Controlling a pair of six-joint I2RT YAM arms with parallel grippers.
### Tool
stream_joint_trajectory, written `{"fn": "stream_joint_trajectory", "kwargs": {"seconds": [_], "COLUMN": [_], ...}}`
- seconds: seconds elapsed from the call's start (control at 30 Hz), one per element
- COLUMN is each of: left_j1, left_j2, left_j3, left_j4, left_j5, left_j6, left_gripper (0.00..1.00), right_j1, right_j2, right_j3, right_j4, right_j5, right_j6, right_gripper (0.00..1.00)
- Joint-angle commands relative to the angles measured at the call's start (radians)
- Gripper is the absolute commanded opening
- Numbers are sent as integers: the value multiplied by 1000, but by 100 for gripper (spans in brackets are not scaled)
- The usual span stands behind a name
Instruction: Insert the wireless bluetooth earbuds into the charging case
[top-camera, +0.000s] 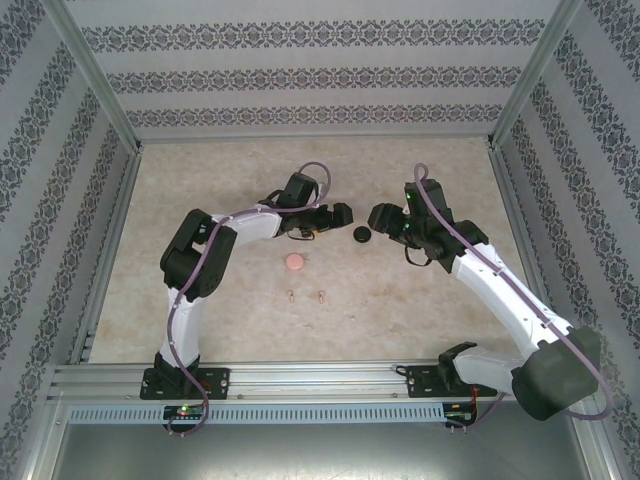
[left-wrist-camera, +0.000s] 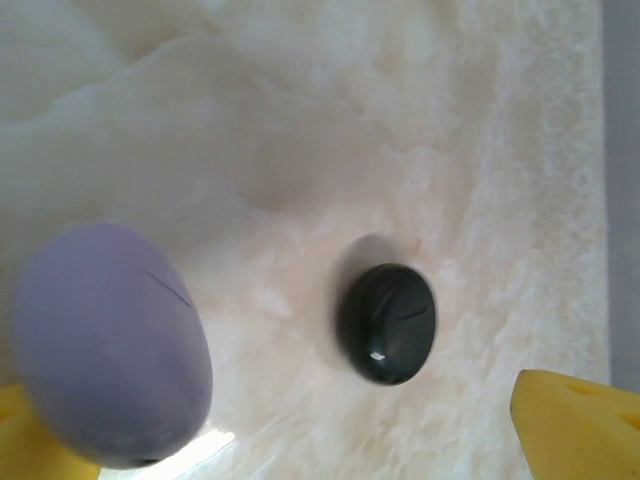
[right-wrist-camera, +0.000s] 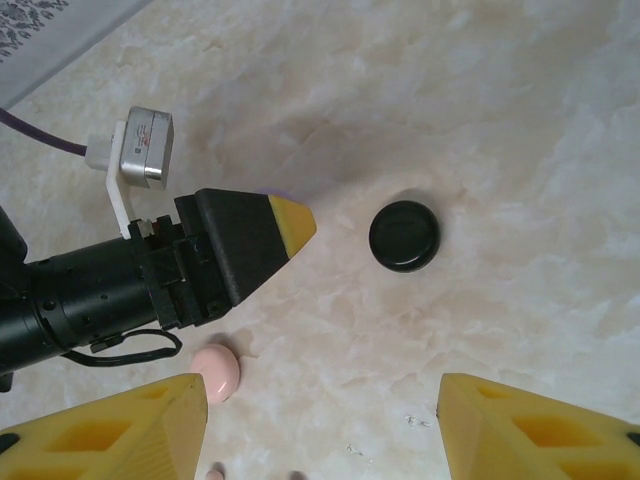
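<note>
The left fingers (left-wrist-camera: 572, 422) are spread, a purple case (left-wrist-camera: 110, 355) just beside one, the right fingers (right-wrist-camera: 530, 432) spread and empty, a black case (top-camera: 361, 235) on the bench (top-camera: 400, 300) between them.

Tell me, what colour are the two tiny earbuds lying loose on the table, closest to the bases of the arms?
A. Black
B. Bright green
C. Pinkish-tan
C: in the overhead view the left earbud and the right earbud are both pinkish-tan, close in colour to the pink case lying just beyond them.
</note>
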Motion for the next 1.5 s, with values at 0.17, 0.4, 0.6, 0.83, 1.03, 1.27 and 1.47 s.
{"fn": "stream_joint_trajectory", "kwargs": {"seconds": [0.17,0.4,0.6,0.83,1.03,1.27,1.47], "left_j1": [24,49,101,197,258,325,369], "left_j2": [-79,-231,-458,-704,-859,-897,-914], "left_j3": [22,-84,-182,-281,-368,-368,-397], "left_j4": [-255,-163,-137,-123,-108,-216,-183], "left_j5": [-111,-157,-268,-358,-506,-633,-577], "left_j6": [88,106,181,216,199,76,69], "left_gripper": [99,99,99,99,99,99,99], "right_j1": [48,96,162,299,392,439,453], "right_j2": [-19,-6,73,280,503,740,863], "right_j3": [31,56,87,176,333,554,669], "right_j4": [-42,-64,-78,-91,-124,-242,-323], "right_j5": [83,134,172,224,219,187,216], "right_j6": [15,26,23,42,-38,-359,-446], "right_gripper": [63,63,64,68,75,81,81]}}
